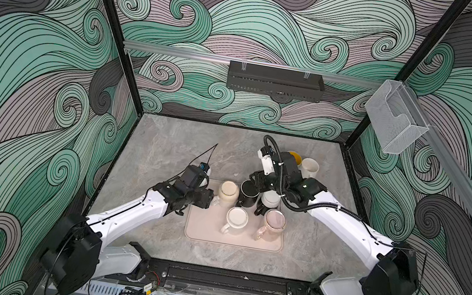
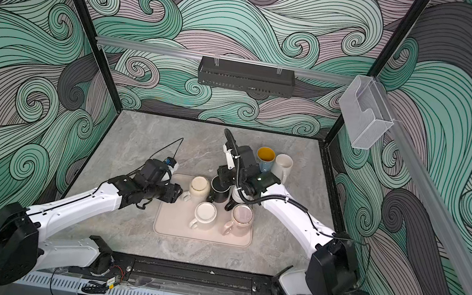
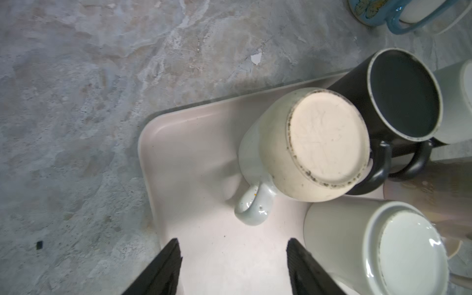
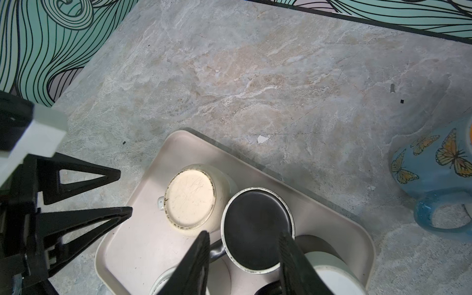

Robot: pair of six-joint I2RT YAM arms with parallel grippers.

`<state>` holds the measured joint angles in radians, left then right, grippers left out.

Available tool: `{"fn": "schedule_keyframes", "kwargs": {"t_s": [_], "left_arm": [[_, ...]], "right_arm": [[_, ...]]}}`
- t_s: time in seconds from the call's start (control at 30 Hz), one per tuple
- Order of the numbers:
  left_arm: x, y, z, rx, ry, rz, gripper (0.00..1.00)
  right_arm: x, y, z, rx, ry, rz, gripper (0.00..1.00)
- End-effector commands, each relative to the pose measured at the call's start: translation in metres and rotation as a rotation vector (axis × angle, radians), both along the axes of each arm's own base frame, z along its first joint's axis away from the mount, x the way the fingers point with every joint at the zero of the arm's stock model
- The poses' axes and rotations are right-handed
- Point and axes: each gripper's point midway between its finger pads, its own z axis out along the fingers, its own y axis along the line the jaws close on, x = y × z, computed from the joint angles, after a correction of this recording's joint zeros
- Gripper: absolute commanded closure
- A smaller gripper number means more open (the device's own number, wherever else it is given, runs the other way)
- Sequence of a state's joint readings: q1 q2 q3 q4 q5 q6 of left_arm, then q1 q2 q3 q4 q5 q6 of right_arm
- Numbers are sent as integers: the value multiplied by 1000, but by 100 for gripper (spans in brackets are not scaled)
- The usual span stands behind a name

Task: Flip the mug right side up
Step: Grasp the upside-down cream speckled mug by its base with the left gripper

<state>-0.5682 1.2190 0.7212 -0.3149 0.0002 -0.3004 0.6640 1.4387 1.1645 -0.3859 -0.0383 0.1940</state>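
Several mugs stand base up on a pale pink tray [image 1: 205, 230]. A cream mug [image 1: 228, 192] sits at the tray's back left corner, its handle [image 3: 252, 207] pointing toward my left gripper [image 1: 213, 199]. That gripper is open just short of the handle, with only bare tray between its fingers [image 3: 168, 268]. A black mug [image 1: 248, 195], also base up, touches the cream one. My right gripper [image 4: 244, 233] hovers above the black mug [image 4: 255, 224], open, fingers apart over its base and touching nothing.
Also base up on the tray are a white mug [image 1: 236, 219], a pink mug [image 1: 273, 221] and another white mug [image 1: 269, 199] under the right arm. Off the tray at the back right stand an upright blue butterfly mug [image 2: 265, 158] and a white mug [image 1: 310, 168].
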Motion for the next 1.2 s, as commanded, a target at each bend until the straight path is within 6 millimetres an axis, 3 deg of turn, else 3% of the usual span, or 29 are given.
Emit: {"fn": "schedule_keyframes", "kwargs": {"t_s": [0.0, 0.17, 0.43, 0.47, 0.73, 0.87, 1.17], "left_arm": [[3, -23, 10, -36, -22, -110, 32], [0, -43, -2, -53, 23, -222, 38], [4, -51, -17, -9, 45, -265, 39], [3, -51, -27, 6, 71, -266, 40], [0, -55, -41, 27, 103, -277, 44], [-1, -54, -43, 47, 100, -279, 52], [6, -45, -51, 178, 80, -261, 54]], "right_arm": [[-3, 4, 12, 2, -2, 26, 55], [-5, 3, 15, -4, -9, 28, 55], [-5, 0, 13, -13, -15, 16, 55], [-5, 0, 13, -13, -16, 16, 55], [-3, 1, 8, -21, -6, 16, 55], [-3, 1, 8, -18, -6, 13, 55], [-3, 2, 7, -9, 3, 7, 55]]}}
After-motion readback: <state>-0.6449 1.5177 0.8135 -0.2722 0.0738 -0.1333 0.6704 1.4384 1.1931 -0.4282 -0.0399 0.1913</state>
